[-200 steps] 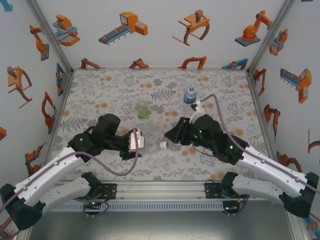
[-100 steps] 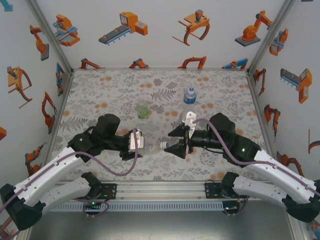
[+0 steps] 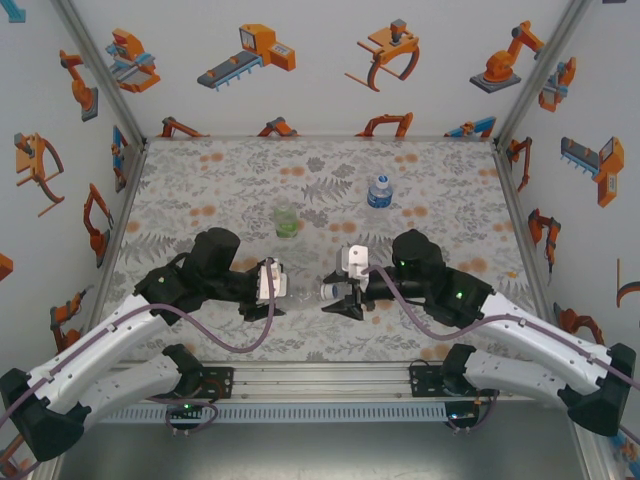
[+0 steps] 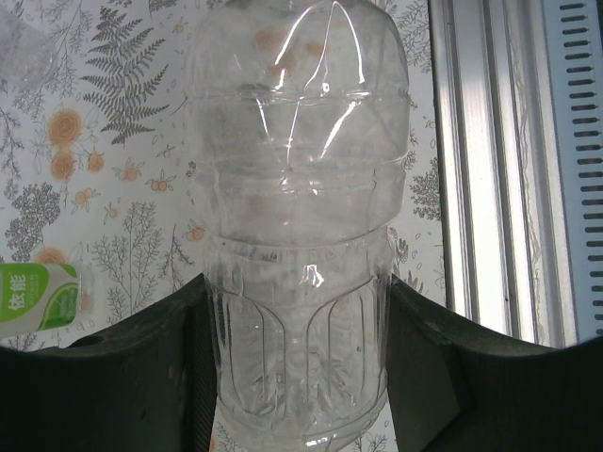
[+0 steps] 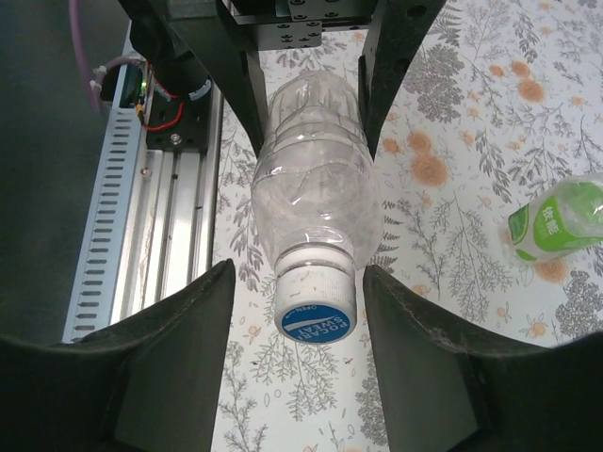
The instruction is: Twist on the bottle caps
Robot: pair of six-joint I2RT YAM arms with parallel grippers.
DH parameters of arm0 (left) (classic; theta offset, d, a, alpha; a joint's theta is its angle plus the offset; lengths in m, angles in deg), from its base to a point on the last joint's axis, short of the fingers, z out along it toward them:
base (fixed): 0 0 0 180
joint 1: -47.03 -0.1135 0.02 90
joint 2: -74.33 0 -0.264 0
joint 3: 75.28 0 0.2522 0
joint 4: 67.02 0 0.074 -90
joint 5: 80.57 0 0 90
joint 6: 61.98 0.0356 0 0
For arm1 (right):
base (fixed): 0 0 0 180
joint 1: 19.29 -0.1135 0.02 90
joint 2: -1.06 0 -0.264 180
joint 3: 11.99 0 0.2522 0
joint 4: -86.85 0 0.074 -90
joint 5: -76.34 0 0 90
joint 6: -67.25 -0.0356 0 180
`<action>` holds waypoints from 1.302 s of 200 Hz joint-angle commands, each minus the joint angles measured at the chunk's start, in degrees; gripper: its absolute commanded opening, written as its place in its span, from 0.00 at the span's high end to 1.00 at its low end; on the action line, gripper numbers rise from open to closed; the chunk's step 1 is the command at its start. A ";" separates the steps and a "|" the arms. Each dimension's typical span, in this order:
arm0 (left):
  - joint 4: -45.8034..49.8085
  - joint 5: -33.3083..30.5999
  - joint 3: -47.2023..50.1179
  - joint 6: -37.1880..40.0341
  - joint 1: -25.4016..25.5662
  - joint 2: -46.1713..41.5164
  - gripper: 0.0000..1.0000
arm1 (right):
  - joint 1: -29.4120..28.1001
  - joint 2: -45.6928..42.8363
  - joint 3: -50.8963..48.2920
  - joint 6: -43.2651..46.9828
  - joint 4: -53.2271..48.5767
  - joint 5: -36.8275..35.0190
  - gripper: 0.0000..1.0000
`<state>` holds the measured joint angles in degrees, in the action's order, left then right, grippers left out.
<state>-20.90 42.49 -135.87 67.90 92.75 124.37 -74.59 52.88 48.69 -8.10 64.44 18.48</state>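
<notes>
Tightening step: colourless bottle (image 4: 297, 169) is clamped sideways by left gripper (image 4: 297, 282) just nearside of green bottle (image 3: 286, 222), its cap (image 5: 317, 311) straddled, seemingly untouched, by parted right gripper (image 5: 300, 271); closing and twisting are needed next.

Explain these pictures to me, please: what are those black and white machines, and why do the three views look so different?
These are two robot arms bolted to the near edge of a flowered table. The top picture looks down from above and behind them; the other two come from a camera on each wrist, so the dark shapes at their edges are that arm's own fingers. The left gripper is clamped on a colourless bottle, held sideways. The right gripper stands open around its cap, gaps on both sides. A green bottle and a blue-labelled bottle stand farther back.
</notes>
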 commanded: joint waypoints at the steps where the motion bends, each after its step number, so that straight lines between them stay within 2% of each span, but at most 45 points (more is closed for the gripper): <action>1: -0.19 1.99 -0.28 1.14 0.13 -0.73 1.00 | 0.11 -0.41 -0.75 0.60 5.02 0.49 0.50; 51: -0.19 1.95 -0.37 1.14 0.08 -0.87 1.00 | 0.14 -0.08 -1.39 -0.06 6.10 0.29 0.63; 76: -0.23 2.01 -0.28 1.16 0.15 -1.18 1.00 | 0.11 0.39 -1.28 -0.33 5.70 0.55 0.57; 142: -0.50 2.03 -0.19 1.03 0.12 -1.57 1.00 | 0.11 0.92 -1.21 -0.42 5.48 0.29 0.54; 168: -0.54 2.09 -0.11 1.00 0.09 -1.61 1.00 | 0.16 1.04 -1.04 -0.50 5.65 0.29 0.58; 192: -0.74 2.26 -0.02 0.75 0.12 -1.53 1.00 | 0.16 1.18 -0.77 -0.93 5.66 0.42 0.68; 230: -0.83 2.36 -0.24 -0.50 0.14 -0.15 0.59 | 0.09 1.68 0.09 -2.12 6.22 1.56 0.89; 243: -0.82 2.51 -0.37 -0.88 0.08 0.54 0.49 | 0.03 1.81 0.19 -2.43 6.61 1.78 0.95; 260: -0.68 2.91 -0.62 -1.47 0.08 1.49 0.42 | 0.03 2.14 0.37 -2.91 7.14 1.82 0.99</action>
<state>-20.68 42.75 -135.85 67.57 92.75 124.64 -74.53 54.41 47.88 -9.45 68.24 18.46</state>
